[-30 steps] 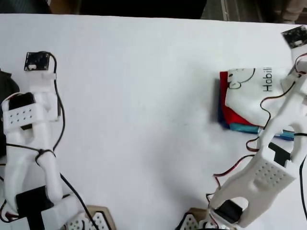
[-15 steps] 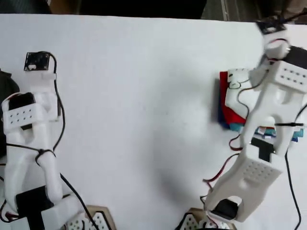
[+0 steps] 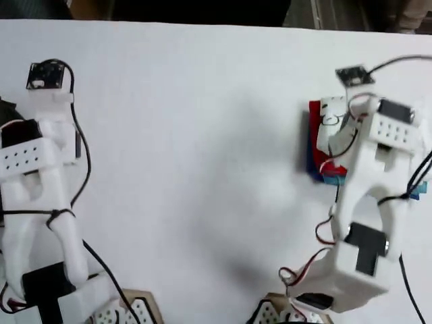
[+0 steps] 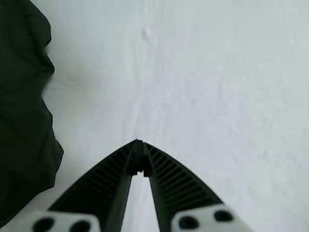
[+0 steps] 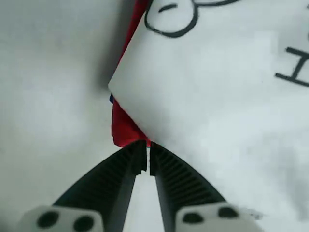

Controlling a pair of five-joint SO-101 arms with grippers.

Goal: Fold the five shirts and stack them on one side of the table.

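Observation:
A folded stack lies at the table's right side: a white printed shirt (image 3: 331, 111) on top, a red shirt (image 3: 316, 138) under it, and blue and teal layers (image 3: 333, 179) at the bottom. The right arm (image 3: 378, 155) hangs over this stack. In the right wrist view, my right gripper (image 5: 147, 150) is shut, with its tips above the corner where the white shirt (image 5: 217, 87) overlaps the red shirt (image 5: 125, 123). My left gripper (image 4: 139, 147) is shut above bare table, beside a black shirt (image 4: 21, 106).
The table (image 3: 202, 135) is a white surface with wide open room in the middle. The left arm (image 3: 34, 175) stands along the left edge, and the black cloth (image 3: 7, 111) peeks out there. Both arm bases sit at the near edge.
The right arm has swung from the table's right edge leftward over the shirt stack. The left arm has shifted a little toward the left and far side.

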